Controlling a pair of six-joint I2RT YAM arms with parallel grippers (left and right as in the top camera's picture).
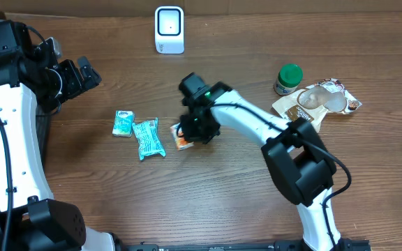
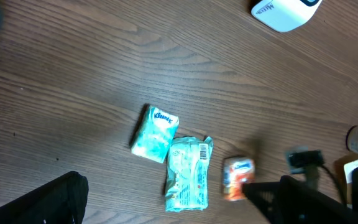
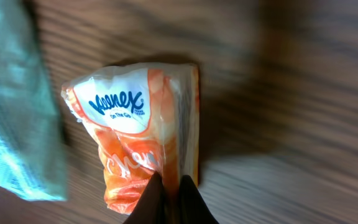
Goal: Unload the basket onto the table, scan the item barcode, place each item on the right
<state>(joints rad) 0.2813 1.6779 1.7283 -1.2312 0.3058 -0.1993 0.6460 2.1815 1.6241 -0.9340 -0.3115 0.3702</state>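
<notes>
Near the middle of the wooden table [image 1: 208, 195] lie three tissue packs in a row. The small teal Kleenex pack [image 1: 123, 123] is furthest toward the left edge. Just beside it is a longer teal pack [image 1: 149, 138], whose printed barcode label faces up in the left wrist view. Next comes the orange Kleenex pack [image 1: 182, 136], close to the longer teal one but with a gap between them. A white barcode scanner [image 1: 169, 29] stands at the far edge, well apart from the packs, with bare wood between.

Toward the right edge stands a green-lidded jar [image 1: 288, 79] with its lid on; what it holds cannot be made out. Touching it on the near side is a flat pouch [image 1: 319, 101] with a clear window and other packaging spread under it.

The right arm reaches from the near edge diagonally across the table, its wrist bent down over the orange pack. The right gripper [image 3: 171, 199] has its fingertips [image 3: 154, 198] pinched together on the lower end of the orange wrapper, which still lies on the wood, logo up.

The left arm is held back at the left edge, raised above the surface. The left gripper [image 1: 82, 75] has its jaws spread wide with nothing between them.
</notes>
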